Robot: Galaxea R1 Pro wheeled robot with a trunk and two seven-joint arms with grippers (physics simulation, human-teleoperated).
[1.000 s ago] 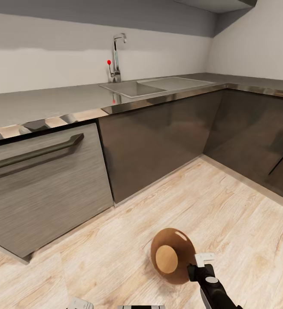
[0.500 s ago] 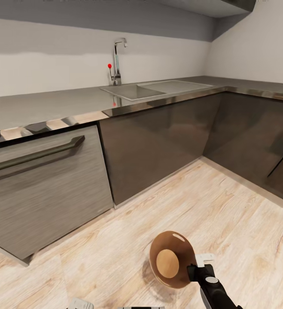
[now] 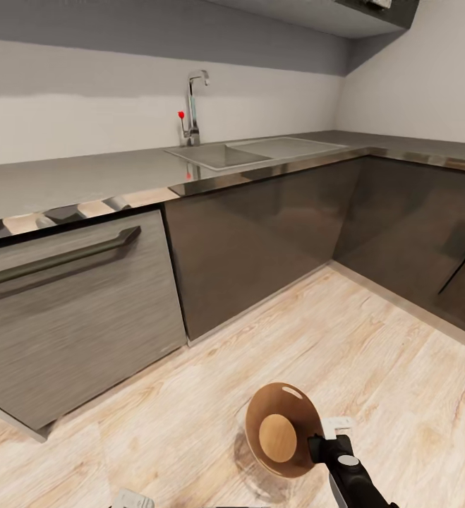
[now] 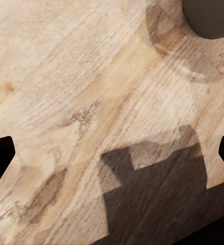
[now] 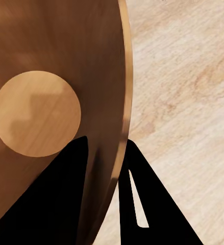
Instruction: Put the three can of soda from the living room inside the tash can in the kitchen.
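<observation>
Bin held over kitchen floor

Bin (image 3: 283, 429), copper-brown inside, hangs tipped above the wood floor (image 3: 373, 339), its rim clamped between the fingers of the right pincer (image 3: 322, 439). In the right wrist view one finger sits inside the wall, one outside. The left pincer (image 4: 112, 153) is spread apart over bare planks. A sink (image 3: 221, 154) sits in the grey surface (image 3: 70, 176) behind.

Tash can (image 3: 283, 429): glossy copper-brown inside, paler tan base disc. Floor (image 3: 373, 339): light wood planks. Cabinets (image 3: 260, 240): dark brown-grey. Bench (image 3: 84, 176): grey. Right hand (image 3: 329, 439): black.
</observation>
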